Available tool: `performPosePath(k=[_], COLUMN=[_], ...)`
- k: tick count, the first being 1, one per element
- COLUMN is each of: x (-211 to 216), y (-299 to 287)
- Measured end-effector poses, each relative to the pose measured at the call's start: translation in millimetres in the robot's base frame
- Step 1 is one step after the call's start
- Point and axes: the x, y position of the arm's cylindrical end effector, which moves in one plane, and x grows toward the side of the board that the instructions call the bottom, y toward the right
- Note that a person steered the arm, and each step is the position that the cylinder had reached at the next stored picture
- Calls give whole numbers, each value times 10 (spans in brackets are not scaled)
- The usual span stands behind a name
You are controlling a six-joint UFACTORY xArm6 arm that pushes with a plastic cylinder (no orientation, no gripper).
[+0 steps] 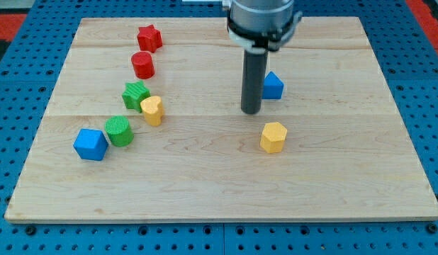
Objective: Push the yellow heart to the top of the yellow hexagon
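Note:
The yellow heart (pixel 152 110) lies left of the board's middle, touching the green star (pixel 135 95) on its upper left. The yellow hexagon (pixel 273 137) lies right of the middle, far to the heart's right. My tip (pixel 250 111) stands on the board just above and left of the hexagon, a small gap apart from it. The tip is well to the right of the heart.
A blue block (pixel 273 86) sits right behind the rod. A red star (pixel 149 37) and red cylinder (pixel 142 64) lie at the upper left. A green cylinder (pixel 119 130) and blue cube (pixel 90 144) lie at the lower left. The wooden board (pixel 219 191) ends in blue pegboard.

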Motion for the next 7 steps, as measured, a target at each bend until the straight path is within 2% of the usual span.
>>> performPosePath(k=[1,2,3,5,7], x=[428,420,331,179,-135], y=[-125,-603,-1112,-1749,-1787])
